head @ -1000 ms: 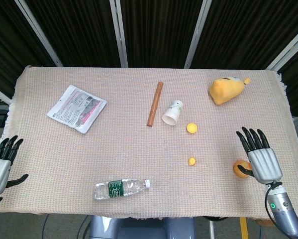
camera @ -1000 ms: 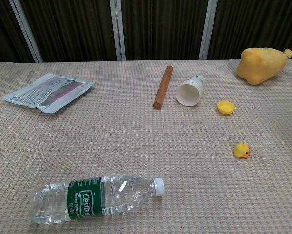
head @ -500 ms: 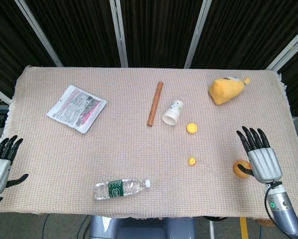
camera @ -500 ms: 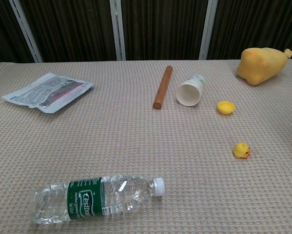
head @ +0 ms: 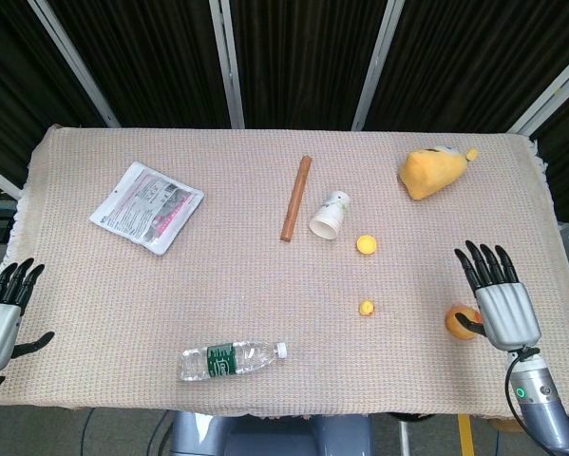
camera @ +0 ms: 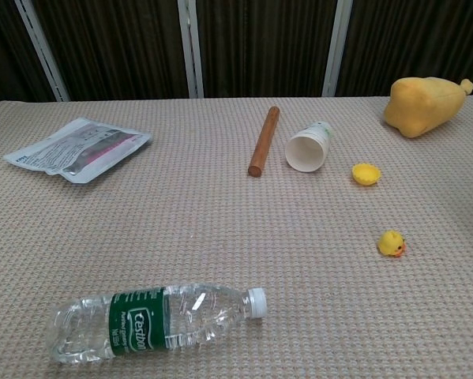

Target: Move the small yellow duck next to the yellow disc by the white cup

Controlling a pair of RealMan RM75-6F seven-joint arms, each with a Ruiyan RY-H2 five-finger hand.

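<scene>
The small yellow duck (head: 366, 308) (camera: 391, 243) sits on the tablecloth, a little toward me from the yellow disc (head: 366, 245) (camera: 366, 174). The white cup (head: 329, 215) (camera: 307, 149) lies on its side just left of the disc. My right hand (head: 498, 302) hovers at the table's right front, fingers spread and pointing away, holding nothing, well right of the duck. My left hand (head: 1, 315) hangs at the left front edge, fingers spread, empty. Neither hand shows in the chest view.
A brown stick (head: 295, 198) lies left of the cup. A yellow plush toy (head: 434, 171) sits at the back right, a foil packet (head: 147, 206) at the back left, a water bottle (head: 231, 360) near the front. An orange ball (head: 458, 322) lies beside my right hand.
My right hand has stayed where it was. The rest is unchanged.
</scene>
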